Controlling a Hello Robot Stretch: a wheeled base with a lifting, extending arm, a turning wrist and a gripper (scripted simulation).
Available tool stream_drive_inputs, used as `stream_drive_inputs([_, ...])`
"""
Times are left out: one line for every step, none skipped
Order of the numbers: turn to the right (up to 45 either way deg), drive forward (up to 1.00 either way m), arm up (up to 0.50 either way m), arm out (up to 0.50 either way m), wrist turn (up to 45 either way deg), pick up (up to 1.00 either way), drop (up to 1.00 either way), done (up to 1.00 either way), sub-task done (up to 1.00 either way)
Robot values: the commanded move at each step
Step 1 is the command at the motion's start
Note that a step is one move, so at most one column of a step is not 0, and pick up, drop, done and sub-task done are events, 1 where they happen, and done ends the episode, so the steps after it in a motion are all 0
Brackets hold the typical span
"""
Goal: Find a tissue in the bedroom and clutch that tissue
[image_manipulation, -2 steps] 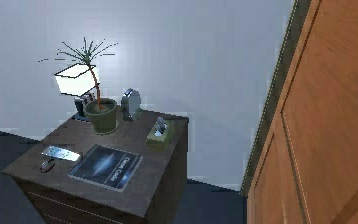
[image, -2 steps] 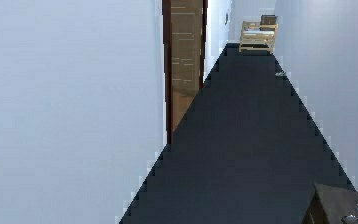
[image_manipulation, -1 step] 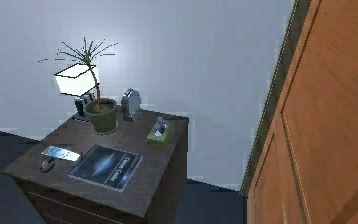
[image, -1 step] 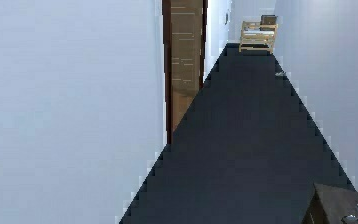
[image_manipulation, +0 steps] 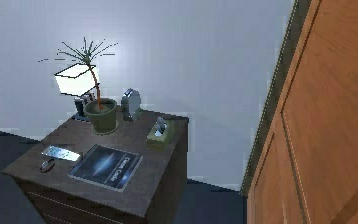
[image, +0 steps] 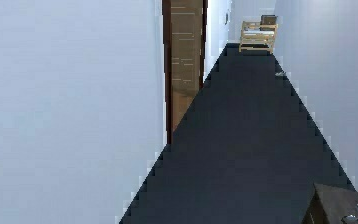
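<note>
Arm side view: dark brown wooden cabinet (image_manipulation: 147, 190) against a pale wall.
- Task item: small olive-green tissue box with a pale tuft on top (image_manipulation: 160, 130), at the top's far right, near the back edge and apart from the other items.
- Left of it: rounded grey upright object (image_manipulation: 131, 103), then a spiky-leaved plant in a green pot (image_manipulation: 102, 115), then a table lamp with a cream square shade (image_manipulation: 75, 78).
- Front: flat dark blue-grey rectangular cover (image_manipulation: 107, 165); the print reads roughly "Clean Code". Beside it a thin silver slab (image_manipulation: 60, 153).
- View's right: orange-brown panelled wooden door (image_manipulation: 322, 130).

Forward view: narrow corridor, dark floor (image: 237, 140), white walls, brown wooden door (image: 185, 60) ajar at the left wall, light wooden rack (image: 257, 37) at the far end.

Gripper state: cannot tell.
</note>
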Motion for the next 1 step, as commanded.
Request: stream_drive_inputs([0.0, 0.00, 0.00, 0.46, 0.0, 0.00, 0.00, 0.00, 0.00])
